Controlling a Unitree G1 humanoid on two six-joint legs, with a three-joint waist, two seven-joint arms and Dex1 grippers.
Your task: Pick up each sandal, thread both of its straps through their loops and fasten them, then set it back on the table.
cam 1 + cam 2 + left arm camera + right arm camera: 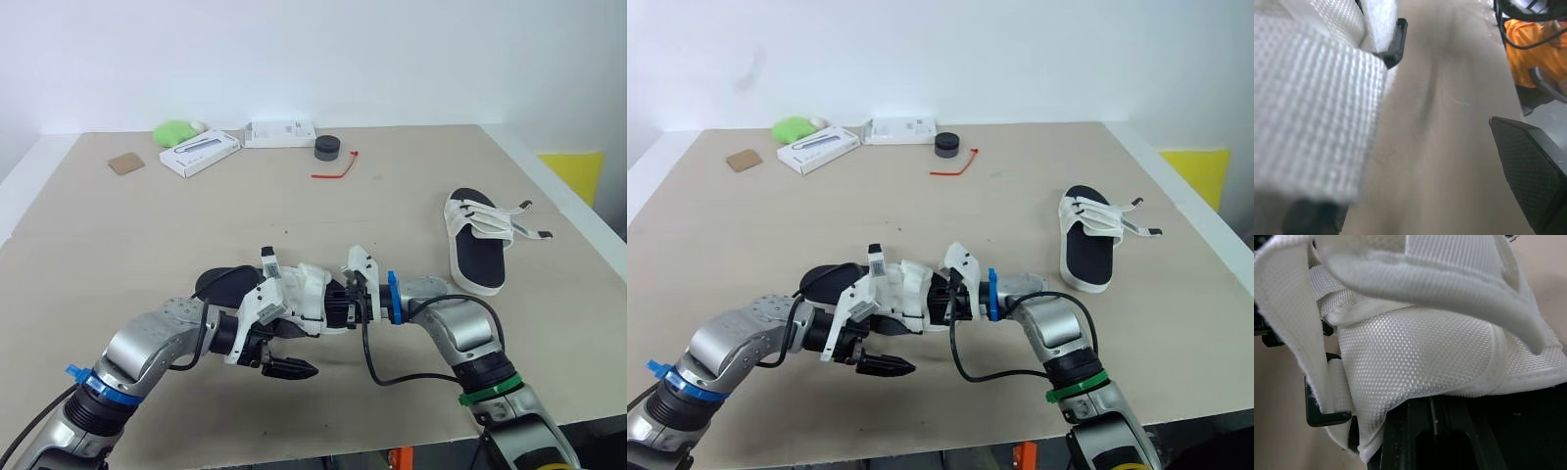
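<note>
Beige table (118, 245) holds the job: the sandal (312, 286) sits between both grippers, well to the left of the second sandal (477, 245). The left gripper (292, 362) is spread wide, nothing pinched; the right gripper (345, 305) is shut on the sandal. My advice is to steady the sole with the right, then close the left on the strap (1308, 107) near its free end and feed it flat, untwisted, through the black loop (1396, 41).
</note>
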